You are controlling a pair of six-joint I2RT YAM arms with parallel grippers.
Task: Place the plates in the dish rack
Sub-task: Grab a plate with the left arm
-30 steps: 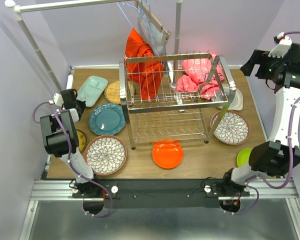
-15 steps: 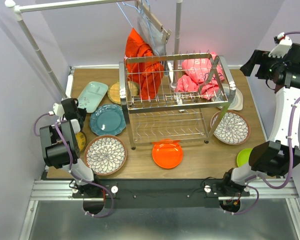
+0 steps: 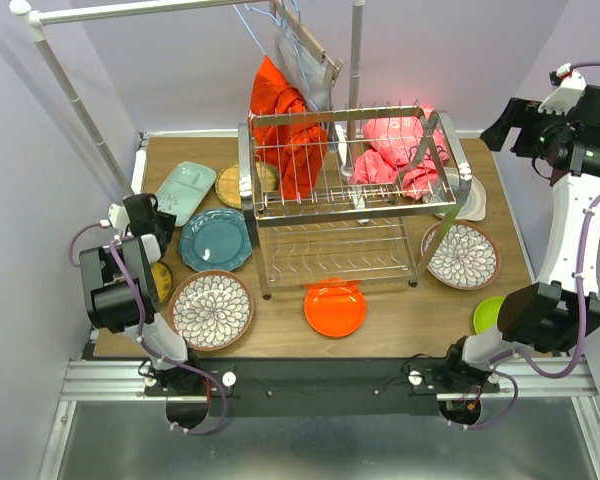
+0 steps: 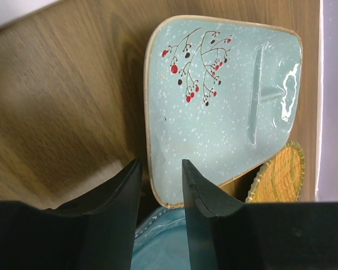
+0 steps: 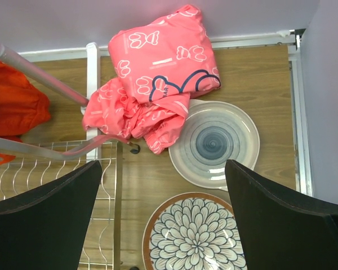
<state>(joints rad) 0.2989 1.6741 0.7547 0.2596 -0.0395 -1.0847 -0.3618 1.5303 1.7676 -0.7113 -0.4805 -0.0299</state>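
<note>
1. Left gripper (image 4: 158, 194): fingers narrowly parted at the rim of the mint plate (image 4: 225, 112), which lies flat on the table. Closing could slip off the rim or nudge the teal plate (image 4: 158, 247).
2. Dish rack (image 3: 352, 208): centre of the table, no plates visible in it.
3. Right gripper (image 5: 163, 185): wide, empty, high over the white plate (image 5: 214, 143).

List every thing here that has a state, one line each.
dish rack, upright, no plates in it
mint plate, flat on the table
teal plate, flat on the table
orange plate, flat before the dish rack
white plate, flat, pink cloth overlapping its edge
left pincer, open above the mint plate's edge
right pincer, open wide, empty
</note>
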